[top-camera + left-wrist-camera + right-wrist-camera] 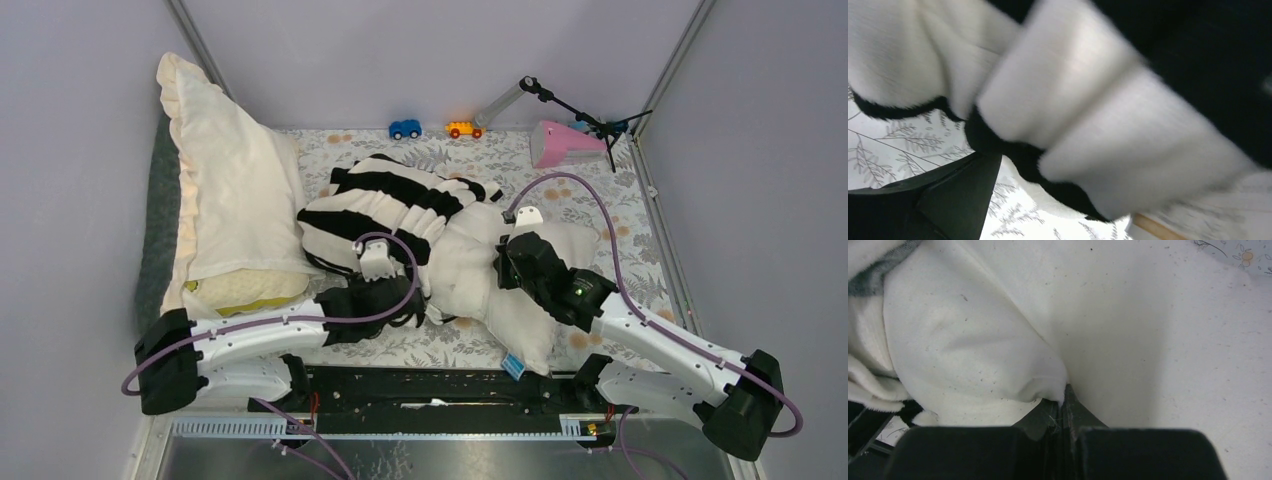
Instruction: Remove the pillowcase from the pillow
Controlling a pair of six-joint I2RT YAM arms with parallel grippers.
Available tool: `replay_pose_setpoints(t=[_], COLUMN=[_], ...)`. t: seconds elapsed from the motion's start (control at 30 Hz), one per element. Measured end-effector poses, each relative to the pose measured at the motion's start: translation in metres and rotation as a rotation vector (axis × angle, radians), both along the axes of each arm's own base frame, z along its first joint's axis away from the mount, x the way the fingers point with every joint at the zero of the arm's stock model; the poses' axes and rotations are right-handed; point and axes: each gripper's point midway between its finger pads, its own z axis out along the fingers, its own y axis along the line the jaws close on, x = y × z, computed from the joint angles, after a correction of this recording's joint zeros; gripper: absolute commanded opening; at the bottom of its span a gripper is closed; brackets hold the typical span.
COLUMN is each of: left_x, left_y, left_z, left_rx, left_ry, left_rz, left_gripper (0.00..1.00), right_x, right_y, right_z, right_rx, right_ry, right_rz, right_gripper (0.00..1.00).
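Observation:
The black and white striped pillowcase [385,205] is bunched over the far left part of the off-white pillow [470,275], whose near right part is bare. My left gripper [405,300] is at the pillowcase's near edge. In the left wrist view the blurred pillowcase [1088,110] fills the frame and lies across the jaws. Only one dark finger [948,200] shows, but the gripper is wide open. My right gripper [508,262] is shut on a pinched fold of the pillow [978,340], with its tips [1065,392] pressed together.
A cream ruffled-edge pillow [230,190] leans at the left wall above a yellowish cushion [250,290]. A blue toy car [405,128], an orange toy car [463,129], a pink object [565,145] and a small tripod stand [575,110] line the far edge. A floral sheet [600,215] covers the table.

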Motion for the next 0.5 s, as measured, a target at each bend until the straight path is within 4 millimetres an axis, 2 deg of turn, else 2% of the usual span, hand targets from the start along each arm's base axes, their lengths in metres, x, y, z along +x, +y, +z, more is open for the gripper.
replay_pose_setpoints(t=[0.03,0.1,0.2,0.3,0.43,0.47,0.5], left_x=[0.006,0.015,0.032,0.051,0.066,0.067,0.068], left_y=[0.008,0.022,0.045,0.069,0.109,0.115,0.12], left_z=[-0.009,-0.025,-0.024,0.002,0.048,0.056,0.062], left_rx=[0.002,-0.003,-0.033,-0.091,-0.152,-0.169,-0.173], left_ry=[0.015,0.044,0.046,-0.024,-0.176,-0.204,-0.225], left_rz=[0.022,0.059,0.131,0.214,0.328,0.344,0.355], left_gripper=[0.96,0.83,0.59,0.4,0.06,0.0,0.0], right_x=[0.001,0.003,0.006,0.01,0.012,0.012,0.011], right_y=[-0.001,-0.004,-0.009,-0.018,-0.044,-0.049,-0.054], right_z=[0.0,0.001,0.004,0.017,0.04,0.044,0.047], right_rx=[-0.003,-0.005,0.008,0.051,0.082,0.082,0.081], right_ry=[-0.004,-0.01,-0.014,-0.046,-0.12,-0.132,-0.145], right_rz=[-0.007,-0.03,-0.065,-0.11,-0.193,-0.208,-0.221], right_gripper=[0.0,0.0,0.0,0.0,0.0,0.0,0.0])
